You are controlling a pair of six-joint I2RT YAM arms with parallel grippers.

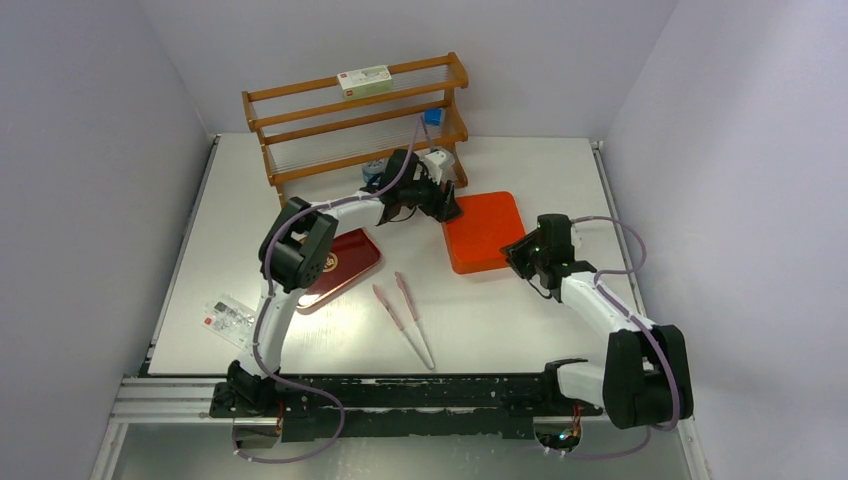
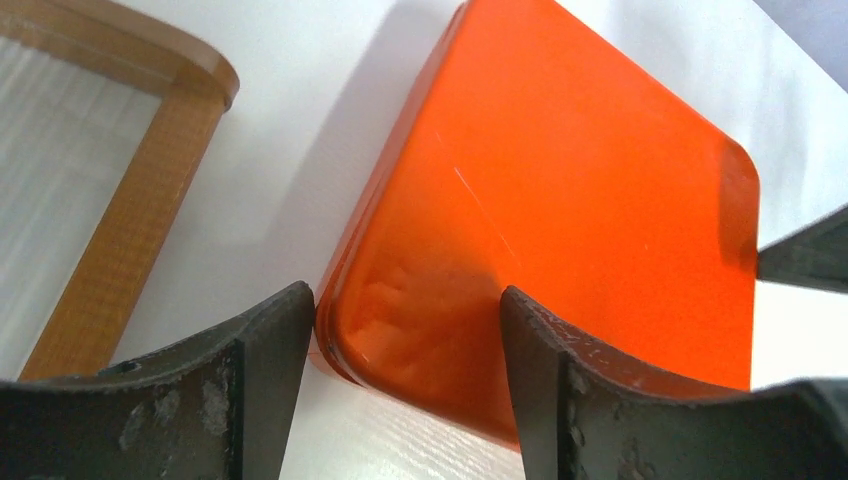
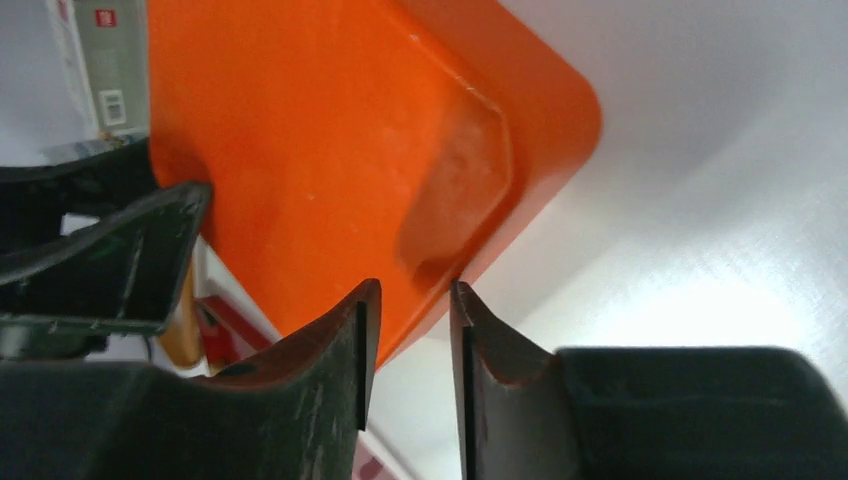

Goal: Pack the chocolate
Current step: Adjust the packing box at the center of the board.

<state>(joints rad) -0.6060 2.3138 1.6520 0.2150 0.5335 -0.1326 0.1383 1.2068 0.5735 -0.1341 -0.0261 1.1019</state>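
Two robot arms meet over an orange box [image 1: 485, 232] lying flat on the white table [image 1: 500, 330], right of centre. The left gripper [image 2: 408, 308], reaching in from the left, stands wide open with its jaws astride the box's far-left corner. One finger [image 2: 250, 390] sits just beside the box's edge, and the other [image 2: 620, 400] is in front of its top.

The right gripper [image 3: 411, 295] is at the near-right corner, its jaws drawn almost together with the box's rim between the tips. Whether they actually pinch it cannot be told.

The chocolate cannot be made out in any view. Pale smudges show through the orange plastic at the left gripper's corner, too blurred to name.

To the left of the box, partly under the left arm, lies a dark red tray [image 1: 352, 262] with a gold emblem. Pink tongs [image 1: 405, 315] lie on the table in front of the tray and the box, apart from both. A wooden rack [image 1: 355, 125] stands at the back wall, just behind the left gripper, with a small carton [image 1: 363, 80] on its top shelf. A clear packet [image 1: 230, 318] rests near the table's left edge.
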